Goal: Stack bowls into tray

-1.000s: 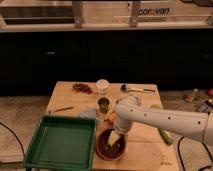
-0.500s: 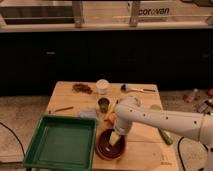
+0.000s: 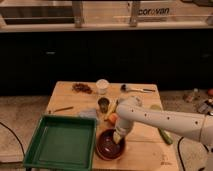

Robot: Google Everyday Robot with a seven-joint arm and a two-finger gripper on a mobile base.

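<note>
The dark reddish-brown bowls (image 3: 108, 145) sit nested on the wooden table (image 3: 140, 105), just right of the green tray (image 3: 62, 142) at the front left. The tray has nothing in it. My white arm comes in from the right and bends down over the bowls. My gripper (image 3: 119, 137) reaches down into the bowls at their right rim.
A white cup (image 3: 102, 86), a small dark cup (image 3: 103, 104), a brown cluster (image 3: 81, 88), a utensil (image 3: 136, 89), an orange item (image 3: 113, 119) and a green vegetable (image 3: 165, 135) lie on the table. A thin stick (image 3: 61, 109) lies at the left. A dark counter stands behind.
The arm has shifted slightly and the gripper has settled a little lower into the bowls. The bowls and tray stay where they were.
</note>
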